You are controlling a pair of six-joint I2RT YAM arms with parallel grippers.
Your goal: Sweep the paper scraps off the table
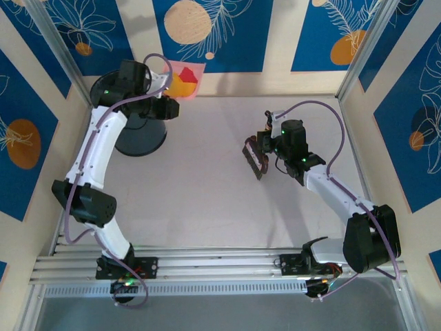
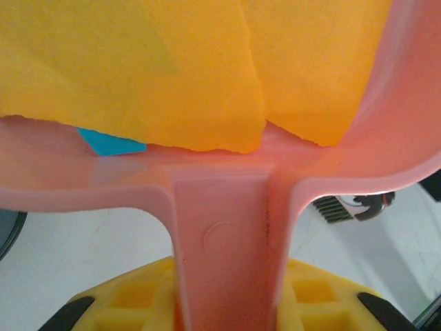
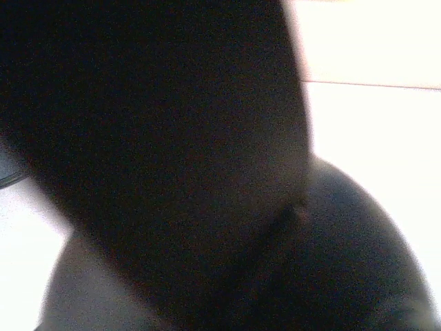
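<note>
Rails (image 1: 207, 265): aluminium bars along the near edge, with both arm bases bolted on.
Right gripper (image 1: 267, 146): clamped on the brush at mid-table right; its wrist view is too dark to tell more.
Brush (image 1: 253, 158): dark, hanging at the gripper's left side, well apart from the dustpan.
Table (image 1: 207, 200): pale, matte and flat.
Bin (image 1: 141, 138): black and round, far left, partly under the left arm.
Left gripper (image 2: 224, 307): yellow fingers closed tight on the dustpan's handle, lifted at the far left.
Dustpan (image 1: 198, 70): pink plastic, just to the right of the bin's rim; whether it hangs over the mouth cannot be told.
Scraps (image 2: 138, 69): torn orange-yellow pieces lying in the pan against its back wall. A small cyan bit (image 2: 110, 143) peeks out beneath them, and red shows from above.
Handling: probably feather-light and limp, likely to slide or flutter out at a tilt. They look too thin and flat to pinch, so the pan's stiff handle is the place to hold, with the brush doing the pushing.
Stage: the gathering looks done, and tipping into the bin appears to be what remains.
</note>
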